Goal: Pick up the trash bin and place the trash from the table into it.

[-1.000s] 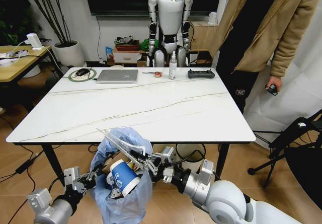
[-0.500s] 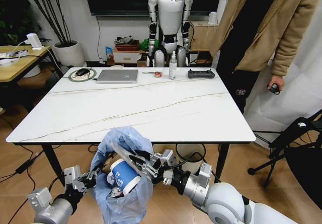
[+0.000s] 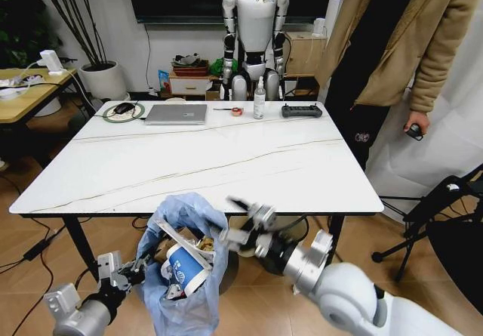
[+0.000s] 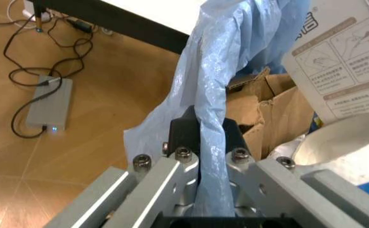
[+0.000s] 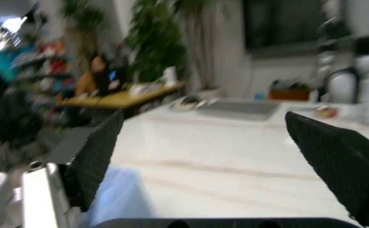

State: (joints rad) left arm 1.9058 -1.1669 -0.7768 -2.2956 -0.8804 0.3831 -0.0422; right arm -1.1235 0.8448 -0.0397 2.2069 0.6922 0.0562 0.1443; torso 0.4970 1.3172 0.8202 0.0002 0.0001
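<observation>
the left end effector [image 4: 203, 156] is clamped on a fold of the crinkled blue liner at the rim of the trash bin [image 3: 185, 275], holding it just below the near edge of the bench [image 3: 226, 162]. the right end effector [image 3: 240, 223] hovers just beside the bin's mouth with its fingers spread wide and nothing between them. inside the bin lie trash [image 4: 267, 102] of brown cardboard, a printed white box and a blue paper cup [image 3: 185, 268]. the liner looks thin, soft and slippery, so a pinch on it alone could slide or tear as the load grows; the stiffer rim under the bag seems the safer hold. the contents look light and crushable.
</observation>
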